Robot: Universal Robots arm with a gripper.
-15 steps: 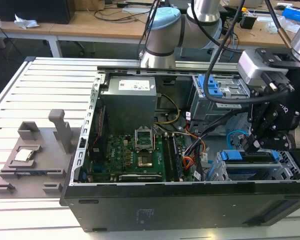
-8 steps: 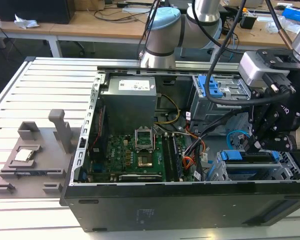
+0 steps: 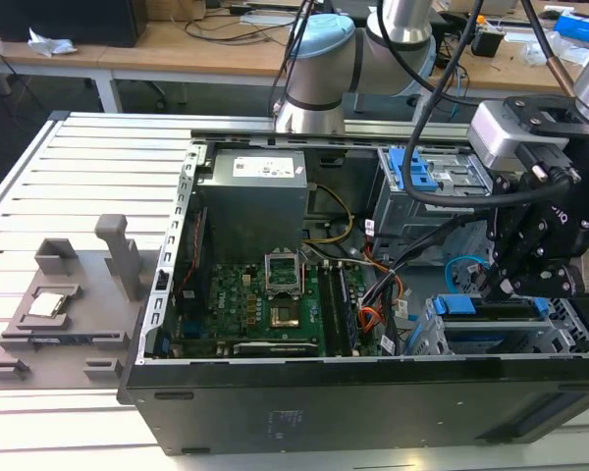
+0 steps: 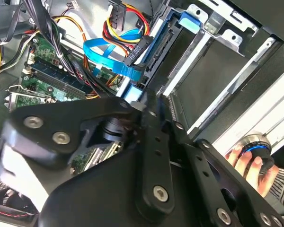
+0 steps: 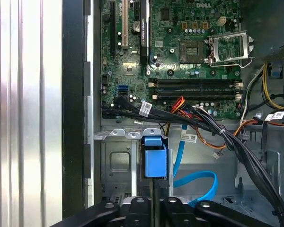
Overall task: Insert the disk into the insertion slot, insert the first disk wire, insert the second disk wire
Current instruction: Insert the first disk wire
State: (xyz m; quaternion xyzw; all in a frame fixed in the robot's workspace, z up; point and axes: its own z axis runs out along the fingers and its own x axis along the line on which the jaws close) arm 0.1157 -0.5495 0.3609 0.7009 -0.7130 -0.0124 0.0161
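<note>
The disk (image 3: 493, 307), in its bright blue carrier, lies in the insertion slot of the silver perforated cage (image 3: 428, 336) at the exterior view's right. My gripper (image 3: 501, 283) hangs over the disk's end. Its fingers (image 5: 159, 189) are shut and sit at the carrier's blue end tab (image 5: 155, 160). The first disk wire (image 4: 102, 49), a flat light-blue cable, loops beside the disk and ends in a black plug (image 4: 135, 59); in the first wrist view the loop (image 5: 199, 181) lies next to the fingers. The second disk wire (image 4: 131, 16), with a red lead, hangs near the disk's edge (image 4: 164, 45).
A grey cage with a blue latch (image 3: 413, 173) stands behind the disk bay. Thick black cable bundles (image 5: 213, 128) and orange cables (image 3: 373, 316) cross between the motherboard (image 3: 270, 304) and the cage. A person's hand (image 4: 248, 163) rests on a knob outside the case.
</note>
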